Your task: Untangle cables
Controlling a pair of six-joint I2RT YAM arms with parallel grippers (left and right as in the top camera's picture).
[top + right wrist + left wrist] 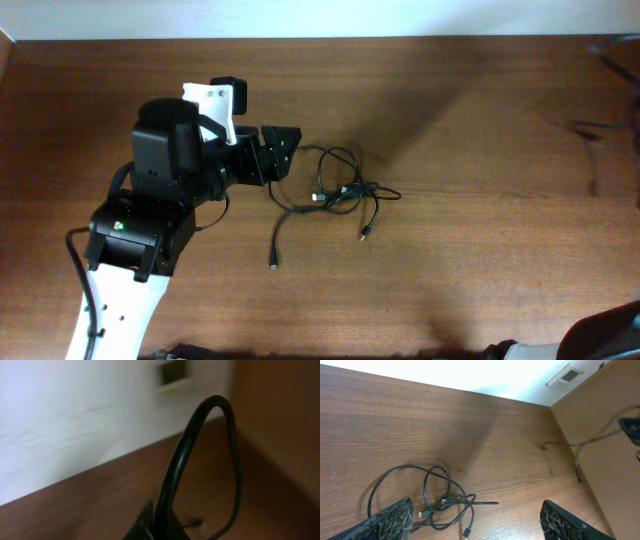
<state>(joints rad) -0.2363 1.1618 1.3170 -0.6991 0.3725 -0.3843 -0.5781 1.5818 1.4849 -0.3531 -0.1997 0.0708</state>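
Note:
The cables are thin black cords looped together on the wooden table, with loose ends trailing to small plugs at the front and right. My left gripper is open and empty, just left of the bundle. In the left wrist view the cables lie between and just ahead of the spread fingers, closer to the left finger. In the right wrist view my right gripper shows only as a dark tip at the bottom centre, fingers together. A thick blurred black cord loops up in front of it.
The left arm's body and its thick base cable fill the front left. Part of the right arm shows at the front right corner. My right gripper moves with a cord at the far right edge.

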